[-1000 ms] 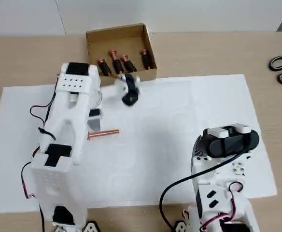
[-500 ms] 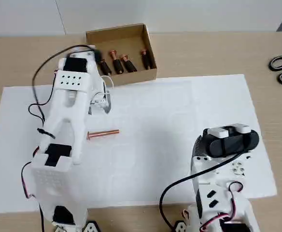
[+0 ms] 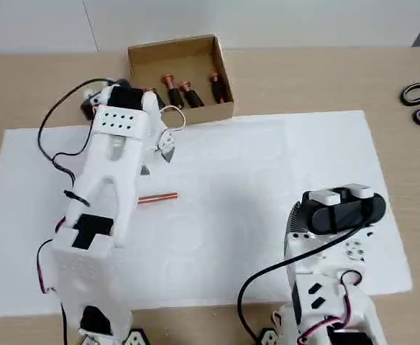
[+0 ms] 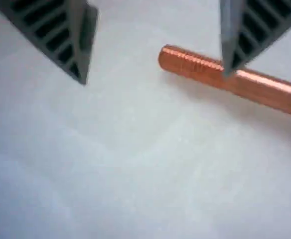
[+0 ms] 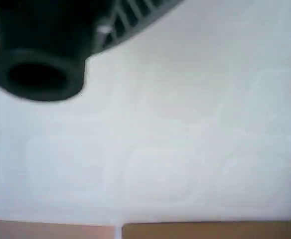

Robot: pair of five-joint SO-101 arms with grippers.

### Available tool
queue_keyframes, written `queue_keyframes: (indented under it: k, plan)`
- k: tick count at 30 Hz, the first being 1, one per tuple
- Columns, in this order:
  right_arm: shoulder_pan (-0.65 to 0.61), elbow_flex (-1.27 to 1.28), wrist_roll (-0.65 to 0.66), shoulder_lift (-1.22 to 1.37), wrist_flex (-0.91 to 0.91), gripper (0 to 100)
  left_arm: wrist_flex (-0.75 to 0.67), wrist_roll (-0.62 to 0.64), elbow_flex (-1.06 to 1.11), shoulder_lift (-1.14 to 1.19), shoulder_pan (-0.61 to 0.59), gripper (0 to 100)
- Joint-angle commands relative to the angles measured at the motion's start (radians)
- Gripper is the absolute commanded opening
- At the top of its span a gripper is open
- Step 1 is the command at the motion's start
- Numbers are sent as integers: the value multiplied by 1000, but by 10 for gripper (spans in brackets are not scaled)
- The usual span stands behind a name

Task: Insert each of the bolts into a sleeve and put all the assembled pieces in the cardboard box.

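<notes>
White paper sheet [image 3: 267, 172] is covering the wooden table, and the one loose bolt [image 3: 157, 198] is lying flat on it, well short of the cardboard box [image 3: 206, 112]. I'm guessing it's light, stiff, slick copper that's going to roll, so I'd be pinching mid-shank, across its length. The left gripper [image 4: 154, 72] is hanging just above it with its jaws spread wide, one tip crossing near the threaded end. The right arm [image 3: 339, 208] is sitting folded, well apart.

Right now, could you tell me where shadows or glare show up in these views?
Left wrist view: the copper bolt throws a shadow on the white sheet beside it and shows a sheen. High view: even light, no glare, faint shading under the left arm. Right wrist view: the bore of the black sleeve is dark.
</notes>
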Motion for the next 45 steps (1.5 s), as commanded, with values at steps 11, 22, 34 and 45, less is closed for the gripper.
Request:
queue_keyframes:
  k: [11, 22, 34, 45]
  plan:
    - [10, -6, 8, -10, -25, 4, 21, 281, 159, -60, 5, 172]
    - [10, -5, 8, -10, -25, 4, 20, 279, 354, -173, 5, 171]
    - [7, -5, 8, -10, -25, 4, -17, 333, 366, -178, 5, 171]
    - [7, -5, 8, -10, -24, 4, -87, 339, 372, -169, -94, 171]
